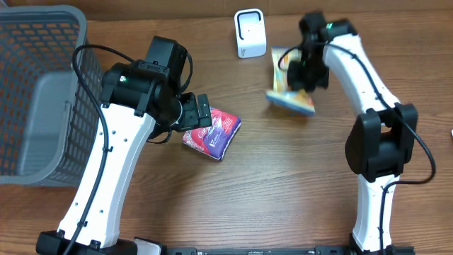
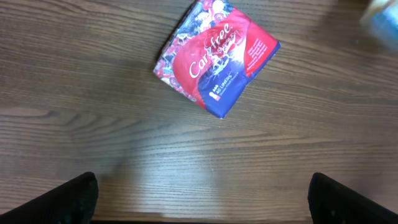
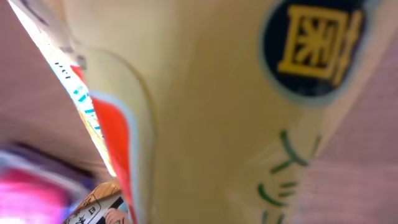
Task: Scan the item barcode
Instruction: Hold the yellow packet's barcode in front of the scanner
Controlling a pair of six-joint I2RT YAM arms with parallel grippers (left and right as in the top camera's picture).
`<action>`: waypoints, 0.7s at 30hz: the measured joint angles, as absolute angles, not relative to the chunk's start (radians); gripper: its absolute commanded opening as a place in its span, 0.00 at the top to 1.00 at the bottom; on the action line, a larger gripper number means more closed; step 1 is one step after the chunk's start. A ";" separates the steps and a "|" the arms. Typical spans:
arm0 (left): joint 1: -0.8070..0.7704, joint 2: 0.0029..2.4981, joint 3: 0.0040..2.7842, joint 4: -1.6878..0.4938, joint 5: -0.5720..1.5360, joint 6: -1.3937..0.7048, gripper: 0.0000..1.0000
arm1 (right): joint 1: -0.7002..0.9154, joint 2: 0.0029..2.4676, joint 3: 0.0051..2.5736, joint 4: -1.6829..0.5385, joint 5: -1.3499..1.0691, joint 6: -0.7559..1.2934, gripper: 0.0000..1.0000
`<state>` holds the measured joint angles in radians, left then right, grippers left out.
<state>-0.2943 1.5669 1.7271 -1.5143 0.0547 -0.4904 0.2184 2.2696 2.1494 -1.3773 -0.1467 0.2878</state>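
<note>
Now, yellow packet [image 1: 290, 99], long axis fore-and-aft, in clenched right fingers [image 1: 300, 83]; left fingers [image 2: 65, 200] spread.

Yellow packet [image 3: 211, 112] blurred and filling the right wrist view, print unreadable, right fingers hidden behind it, left fingers [image 2: 68, 199] cut off by the bottom edge, grey basket [image 1: 42, 35] cropped at overhead's left edge, blurred blue patch [image 2: 382, 18] in a corner
</note>
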 measured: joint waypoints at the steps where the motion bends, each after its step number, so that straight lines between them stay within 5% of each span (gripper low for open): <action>1: -0.294 1.567 1.727 -1.514 0.055 -0.490 0.00 | 0.218 2.269 2.212 -1.369 -0.153 0.287 0.96; 12: -0.294 1.567 1.727 -1.515 0.055 -0.490 0.00 | 0.252 2.308 2.295 -0.930 -0.388 0.356 0.96; 21: -0.294 1.567 1.727 -1.515 0.055 -0.490 0.00 | 0.379 2.490 2.291 -0.865 -0.387 0.410 0.96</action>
<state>-0.2943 1.5669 1.7271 -1.5150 0.0547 -0.4904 0.3786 2.4905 2.2906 -0.8654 -0.3870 0.4103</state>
